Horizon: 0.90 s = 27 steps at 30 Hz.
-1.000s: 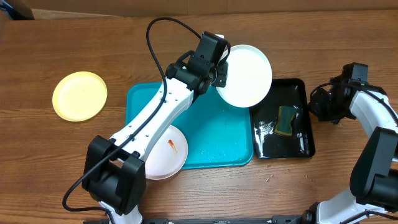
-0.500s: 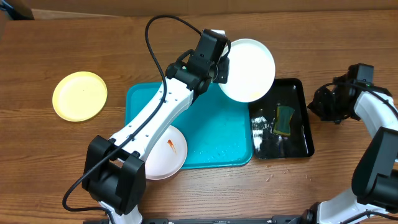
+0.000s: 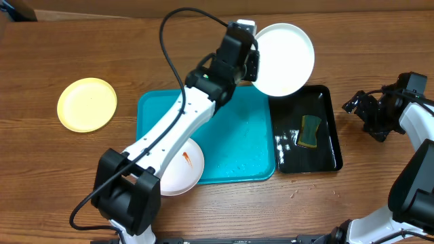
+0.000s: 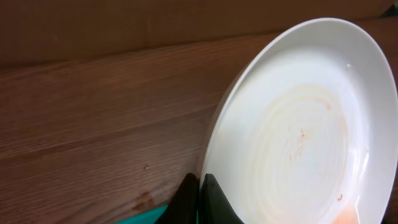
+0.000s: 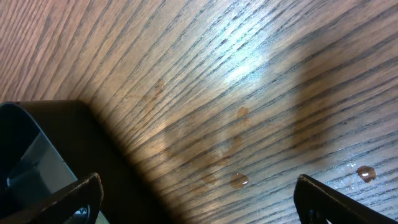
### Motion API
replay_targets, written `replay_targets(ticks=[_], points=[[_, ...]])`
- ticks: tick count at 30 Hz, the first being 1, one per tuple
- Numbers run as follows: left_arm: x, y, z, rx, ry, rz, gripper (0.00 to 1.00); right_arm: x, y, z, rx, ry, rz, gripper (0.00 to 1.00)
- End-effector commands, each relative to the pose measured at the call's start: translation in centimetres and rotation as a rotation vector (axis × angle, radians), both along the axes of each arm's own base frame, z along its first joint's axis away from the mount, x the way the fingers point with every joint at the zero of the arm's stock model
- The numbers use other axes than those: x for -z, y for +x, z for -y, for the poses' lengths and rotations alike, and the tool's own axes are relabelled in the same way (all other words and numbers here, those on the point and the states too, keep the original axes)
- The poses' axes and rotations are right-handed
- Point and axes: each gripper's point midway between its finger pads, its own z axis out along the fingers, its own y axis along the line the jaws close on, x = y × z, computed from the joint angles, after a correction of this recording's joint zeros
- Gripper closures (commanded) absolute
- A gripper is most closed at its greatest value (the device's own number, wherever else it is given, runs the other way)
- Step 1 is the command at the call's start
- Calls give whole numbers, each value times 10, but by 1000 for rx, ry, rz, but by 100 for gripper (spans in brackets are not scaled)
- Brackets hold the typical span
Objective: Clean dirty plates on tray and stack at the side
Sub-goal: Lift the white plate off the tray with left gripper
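My left gripper (image 3: pixel 252 65) is shut on the rim of a white plate (image 3: pixel 285 50), holding it above the far edge of the table beyond the turquoise tray (image 3: pixel 237 139). In the left wrist view the black fingertips (image 4: pixel 208 186) pinch that plate (image 4: pixel 298 130), which shows faint orange streaks. A second white plate (image 3: pixel 182 166) with an orange smear lies at the tray's near left corner, partly under my arm. A pale yellow plate (image 3: pixel 87 104) rests on the table at the left. My right gripper (image 3: pixel 364 115) stands open and empty over bare wood, right of the black tray (image 3: pixel 336 146).
The black tray holds a green-yellow sponge (image 3: pixel 311 131) and some foam. In the right wrist view its dark corner (image 5: pixel 37 137) lies at the left, with water drops (image 5: pixel 239 180) on the wood between my fingers (image 5: pixel 78 194).
The left arm has carried the white plate up and to the right, off the tray. The right gripper has opened and drawn away to the right of the black tray.
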Motion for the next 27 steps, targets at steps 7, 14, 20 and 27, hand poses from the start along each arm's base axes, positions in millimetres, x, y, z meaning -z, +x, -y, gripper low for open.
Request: replay_targets(ticks=[7,14,20,27], points=[[-49,-11,20,3,187,236,96,-5,7,5,2,-19,19,0],[-61,-19,25,3,365,337,96,-5,7,5,2,-19,19,0],[-76,-34,44,43,498,437,96,-5,7,5,2,-19,19,0],[-93,-51,56,35,629,527,96,-5,7,5,1,-19,20,0]])
